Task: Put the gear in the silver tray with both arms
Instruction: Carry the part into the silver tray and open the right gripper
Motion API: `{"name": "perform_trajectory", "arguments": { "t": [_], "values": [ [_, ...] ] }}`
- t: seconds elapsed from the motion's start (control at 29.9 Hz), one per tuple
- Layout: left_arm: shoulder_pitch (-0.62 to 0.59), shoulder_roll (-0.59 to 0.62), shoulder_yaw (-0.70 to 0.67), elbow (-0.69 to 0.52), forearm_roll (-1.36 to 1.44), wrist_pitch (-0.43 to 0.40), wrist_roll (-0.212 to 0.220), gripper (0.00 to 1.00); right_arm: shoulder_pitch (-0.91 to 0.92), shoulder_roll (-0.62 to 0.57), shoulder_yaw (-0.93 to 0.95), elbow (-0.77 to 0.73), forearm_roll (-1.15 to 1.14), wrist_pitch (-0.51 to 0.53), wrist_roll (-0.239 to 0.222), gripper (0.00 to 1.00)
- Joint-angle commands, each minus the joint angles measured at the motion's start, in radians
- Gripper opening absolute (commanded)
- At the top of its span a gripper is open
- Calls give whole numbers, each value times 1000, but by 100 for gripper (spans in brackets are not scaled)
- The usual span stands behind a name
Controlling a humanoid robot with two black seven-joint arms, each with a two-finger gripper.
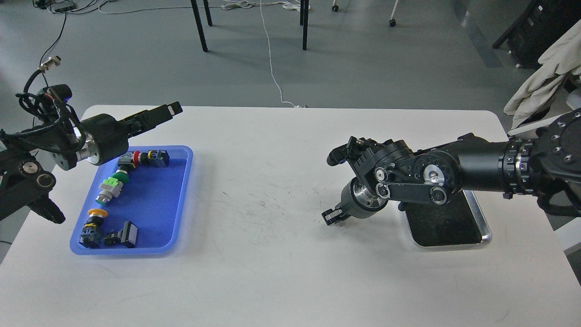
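The silver tray [486,232] lies at the table's right, its dark bottom bare where visible and its far part hidden under my right arm. My right gripper [334,216] hangs low over the table just left of the tray, pointing left; it is small and dark, and its fingers cannot be told apart. My left gripper [163,111] hovers above the far edge of the blue tray [185,181], pointing right, seen side-on and holding nothing visible. Several push-button parts lie in the blue tray, among them a red-capped one [144,157], a green one [110,188] and a yellow-capped one [94,218].
The white table [272,254] has scuff marks at its middle. Chair legs [199,25] and a white cable [272,59] are on the floor beyond the far edge. A pale cloth [544,77] hangs at the far right.
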Motion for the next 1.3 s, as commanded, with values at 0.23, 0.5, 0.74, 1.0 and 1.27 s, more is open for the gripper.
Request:
{"name": "perform_trajectory", "arguments": {
  "t": [0.23, 0.5, 0.74, 1.0, 1.27],
  "values": [
    [0, 3, -1, 2, -2, 0, 0, 98, 78, -93, 12, 14, 14, 0, 11, 8],
    [0, 2, 0, 2, -2, 11, 0, 98, 142, -320, 18, 60, -3, 0, 39, 9],
    [2, -3, 0, 2, -2, 12, 0, 98, 118, -544, 14, 209, -159, 0, 39, 9],
    [2, -20, 2, 2, -2, 12, 2, 98, -2, -618, 17, 233, -371, 0, 39, 9],
    [2, -26, 2, 2, -2, 12, 2, 98, -56, -598, 17, 204, -462, 0, 37, 9]
  ]
}}
